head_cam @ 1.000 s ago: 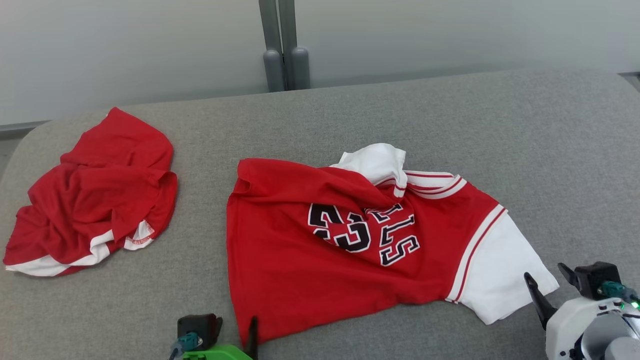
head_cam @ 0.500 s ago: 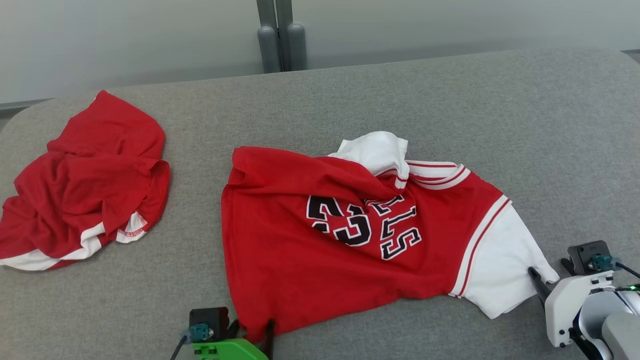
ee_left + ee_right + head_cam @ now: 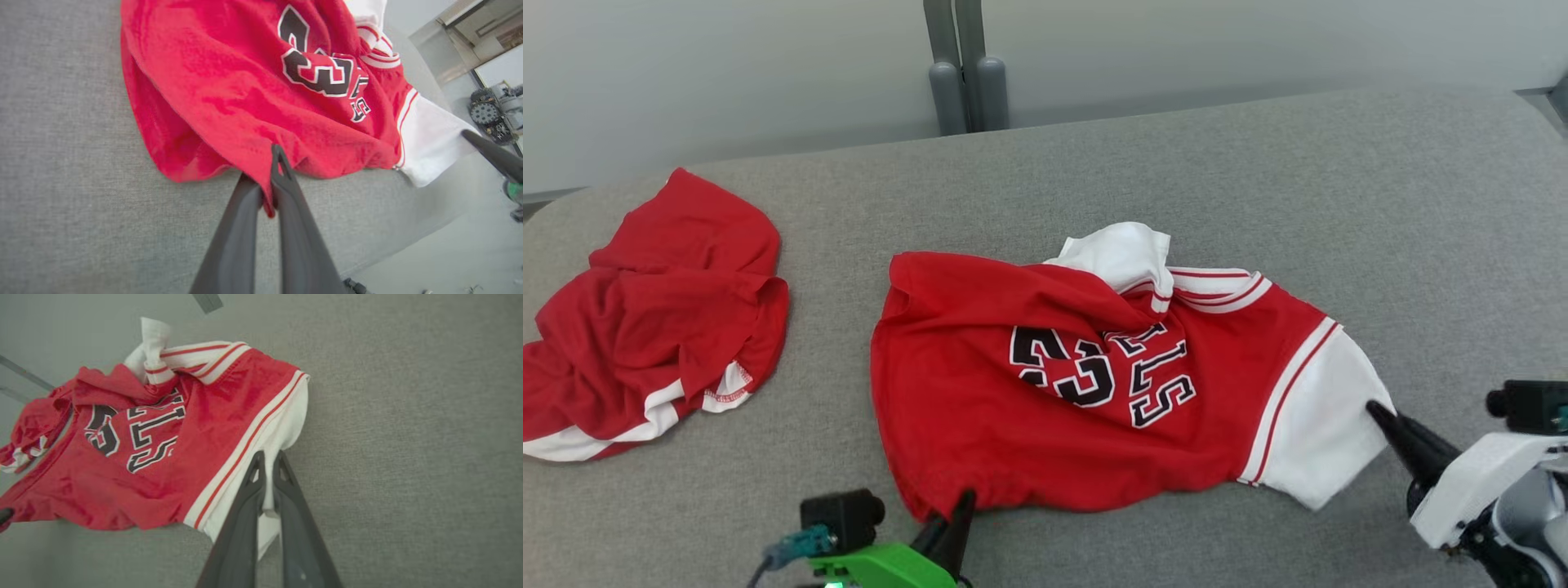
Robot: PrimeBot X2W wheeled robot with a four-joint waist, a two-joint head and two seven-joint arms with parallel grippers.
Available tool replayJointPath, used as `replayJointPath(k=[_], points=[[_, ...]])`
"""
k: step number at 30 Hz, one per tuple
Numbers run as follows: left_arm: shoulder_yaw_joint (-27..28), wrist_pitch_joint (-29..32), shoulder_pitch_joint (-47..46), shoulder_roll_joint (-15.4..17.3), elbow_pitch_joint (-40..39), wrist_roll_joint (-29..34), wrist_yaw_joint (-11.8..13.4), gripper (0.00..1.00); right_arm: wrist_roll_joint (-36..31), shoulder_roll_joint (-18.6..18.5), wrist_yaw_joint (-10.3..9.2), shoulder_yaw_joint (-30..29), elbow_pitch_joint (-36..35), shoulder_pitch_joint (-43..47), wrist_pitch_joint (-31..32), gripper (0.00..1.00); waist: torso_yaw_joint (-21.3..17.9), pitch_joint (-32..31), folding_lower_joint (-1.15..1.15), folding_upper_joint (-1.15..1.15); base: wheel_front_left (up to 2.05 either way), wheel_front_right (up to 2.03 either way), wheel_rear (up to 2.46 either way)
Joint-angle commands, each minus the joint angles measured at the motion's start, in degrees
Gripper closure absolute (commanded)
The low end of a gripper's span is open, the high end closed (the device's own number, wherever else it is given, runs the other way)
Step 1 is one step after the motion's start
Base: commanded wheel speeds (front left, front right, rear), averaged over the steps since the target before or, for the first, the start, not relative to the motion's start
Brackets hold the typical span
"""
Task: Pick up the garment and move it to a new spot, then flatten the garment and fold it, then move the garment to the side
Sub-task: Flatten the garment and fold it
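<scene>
Cushion [image 3: 1258, 180]: grey, under everything.
Jersey [image 3: 980, 408]: mid-cushion, rumpled, number up.
Red cloth [image 3: 662, 310]: 9 o'clock from jersey, well apart.
Right gripper [image 3: 1376, 408]: 3 o'clock, fingers pinching white sleeve.
Left gripper [image 3: 964, 500]: 7 o'clock, fingers pinching red hem.

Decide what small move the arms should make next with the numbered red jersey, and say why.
Probably raise both arms slightly together. The left fingers are shut on the red hem of the jersey, the right fingers on its white sleeve, and it lies crumpled on the grey cushion; lifting should start the carry.
</scene>
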Motion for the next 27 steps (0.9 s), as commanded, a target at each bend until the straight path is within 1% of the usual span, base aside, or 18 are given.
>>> replayJointPath(k=[1,3,5,7,10,11,13,15,16,18,20,22,23,25,27], points=[[0.5,0.5,0.5,0.7,-4.0,-0.9,-0.5,1.00,3.7,-1.6,0.02,-2.1,-5.0,1.8,0.1,1.00,-0.7,0.0,0.00,0.00,0.00,0.00,0.00],[1.9,1.7,0.1,2.0,-12.7,-2.0,-0.4,1.00,10.4,-4.6,0.02,-6.8,-15.5,4.6,0.4,1.00,-1.5,0.8,0.00,0.00,0.00,0.00,0.00],[2.7,3.2,-1.6,3.0,-19.4,-1.9,-0.1,1.00,15.2,-6.7,0.02,-11.1,-23.5,6.3,0.6,1.00,-2.1,1.6,0.00,0.00,0.00,0.00,0.00],[3.5,6.1,-5.1,4.0,-27.3,-2.5,0.1,1.00,19.9,-9.5,0.02,-17.6,-32.1,7.7,0.6,1.00,-2.9,3.5,0.00,0.00,0.00,0.00,0.00],[4.6,10.3,-12.4,4.2,-34.1,-4.3,0.7,1.00,24.7,-12.1,0.02,-25.0,-40.2,6.4,1.4,1.00,-3.7,6.7,0.00,0.00,0.00,0.00,0.00],[5.5,12.0,-16.6,4.6,-35.5,-4.2,1.2,1.00,26.9,-12.7,0.02,-27.6,-42.2,5.1,1.7,1.00,-3.9,8.3,0.00,0.00,0.00,0.00,0.00],[6.3,14.9,-25.0,4.0,-36.2,-5.0,2.1,1.00,29.9,-14.6,0.02,-31.7,-44.0,1.9,2.9,1.00,-4.2,11.5,0.00,0.00,0.00,0.00,0.00],[7.1,17.7,-34.6,3.8,-34.0,-4.7,3.1,1.00,32.8,-16.1,0.02,-34.1,-43.8,-2.6,4.1,1.00,-4.4,14.6,0.00,0.00,0.00,0.00,0.00],[7.5,19.3,-40.1,3.5,-32.3,-4.6,3.9,1.00,33.6,-17.7,0.02,-35.2,-42.9,-5.4,5.0,1.00,-4.6,16.7,0.00,0.00,0.00,0.00,0.00],[7.9,21.2,-50.3,2.8,-27.5,-4.6,4.9,1.00,35.1,-20.0,0.02,-35.4,-40.0,-11.5,6.3,1.00,-4.7,20.4,0.00,0.00,0.00,0.00,0.00],[7.8,22.5,-60.1,2.5,-21.1,-3.1,5.7,1.00,34.8,-22.5,0.02,-34.1,-35.6,-18.0,7.6,1.00,-4.6,24.4,0.00,0.00,0.00,0.00,0.00],[7.9,22.3,-68.6,2.1,-14.8,-1.6,6.4,1.00,34.1,-23.9,0.02,-31.7,-30.5,-25.0,8.4,1.00,-4.7,28.1,0.00,0.00,0.00,0.00,0.00],[7.8,21.9,-73.7,1.9,-10.7,-0.4,6.8,1.00,33.1,-24.3,0.02,-29.9,-27.1,-30.2,8.8,1.00,-4.8,30.4,0.00,0.00,0.00,0.00,0.00],[7.7,19.7,-82.6,1.7,-3.0,1.8,7.1,1.00,30.2,-23.1,0.02,-26.0,-20.0,-40.8,9.3,1.00,-4.9,34.1,0.00,0.00,0.00,0.00,0.00],[8.5,15.1,-91.0,1.3,4.9,3.6,7.8,1.00,25.9,-19.6,0.02,-21.8,-12.5,-53.0,9.8,1.00,-5.0,37.3,0.00,0.00,0.00,0.00,0.00]])
